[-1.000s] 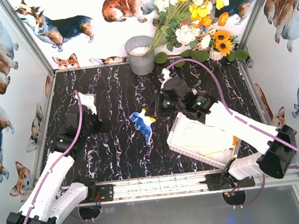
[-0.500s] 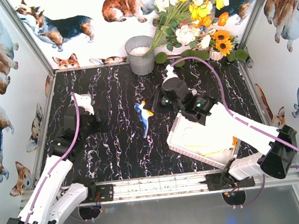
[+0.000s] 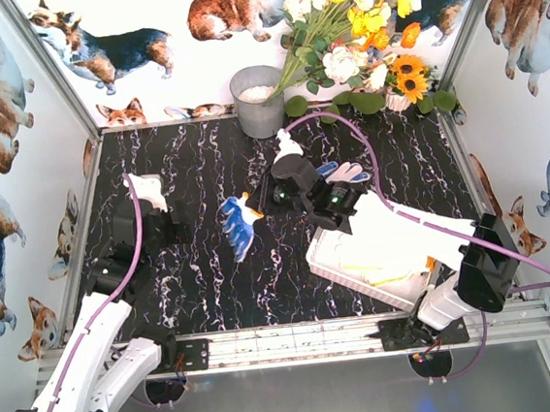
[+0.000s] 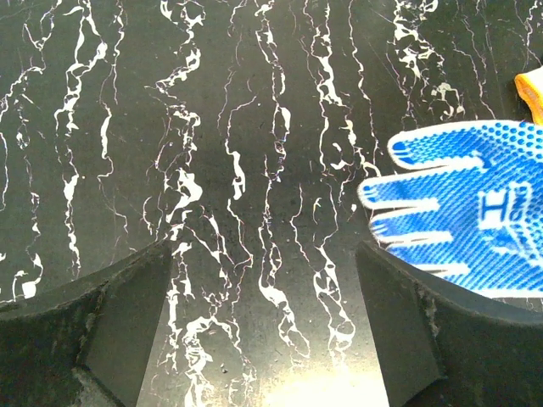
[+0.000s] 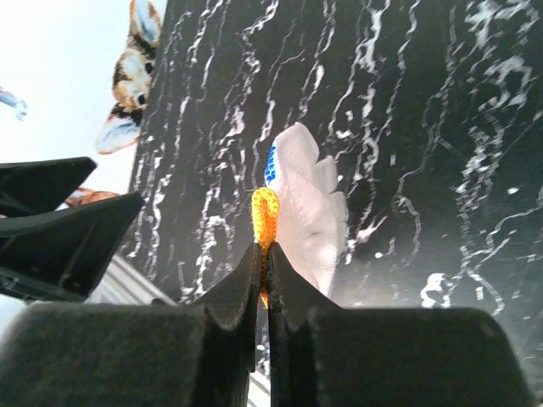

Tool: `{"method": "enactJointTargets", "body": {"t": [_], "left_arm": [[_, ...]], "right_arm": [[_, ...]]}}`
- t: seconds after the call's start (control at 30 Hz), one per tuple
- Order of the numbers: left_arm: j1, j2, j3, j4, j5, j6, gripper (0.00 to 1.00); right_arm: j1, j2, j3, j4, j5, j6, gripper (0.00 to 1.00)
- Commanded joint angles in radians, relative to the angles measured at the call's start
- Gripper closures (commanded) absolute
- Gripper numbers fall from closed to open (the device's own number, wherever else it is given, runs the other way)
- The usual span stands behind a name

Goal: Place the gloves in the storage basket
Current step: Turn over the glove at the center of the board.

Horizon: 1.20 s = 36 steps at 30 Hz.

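Left arm [image 3: 92, 333] and right arm [image 3: 408, 224]: white link shells, black joints, black base housings. One purple cable [image 3: 140, 227] runs along each. Fingers [image 4: 93, 331] are matte black, wedge-shaped.

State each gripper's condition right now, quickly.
Left gripper: open, holding nothing.
Right gripper: shut on the white knit glove with blue-dotted palm, at its orange cuff.

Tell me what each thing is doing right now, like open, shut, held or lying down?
left gripper, open, holding nothing.
right gripper, shut on the blue-dotted glove at its orange cuff.
blue-dotted glove, dangling from the right gripper.
second glove, lying on the table, not held.
storage basket, on the table, gloves already inside.
grey bucket, upright.
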Motion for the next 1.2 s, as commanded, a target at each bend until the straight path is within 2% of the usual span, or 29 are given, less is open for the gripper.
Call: {"method": "enactJointTargets", "body": {"t": [0.0,0.2,0.43,0.6,0.77,0.9,1.17], "left_arm": [[0.015,-0.01,-0.008,0.024,-0.021,-0.008,0.17],[0.015,-0.008,-0.008,0.029,-0.024,-0.008,0.17],[0.015,-0.009,-0.009,0.023,-0.042,-0.009,0.16],[0.016,-0.014,-0.009,0.023,-0.059,-0.01,0.16],[0.015,-0.01,-0.009,0.024,-0.064,-0.008,0.16],[0.015,-0.007,-0.008,0.024,-0.064,-0.008,0.16],[0.016,-0.004,-0.009,0.023,-0.052,-0.01,0.16]], "right_arm": [[-0.044,-0.052,0.073,0.005,0.059,-0.159,1.0],[-0.066,-0.016,0.144,-0.086,0.037,-0.455,1.0],[0.004,0.14,0.082,-0.014,-0.144,-0.548,1.0],[0.048,0.224,0.06,0.007,-0.321,-0.537,1.0],[0.078,0.229,-0.013,0.04,-0.412,-0.493,1.0],[0.101,0.206,-0.081,0.084,-0.454,-0.45,1.0],[0.174,0.147,-0.181,0.055,-0.441,-0.418,1.0]]}}
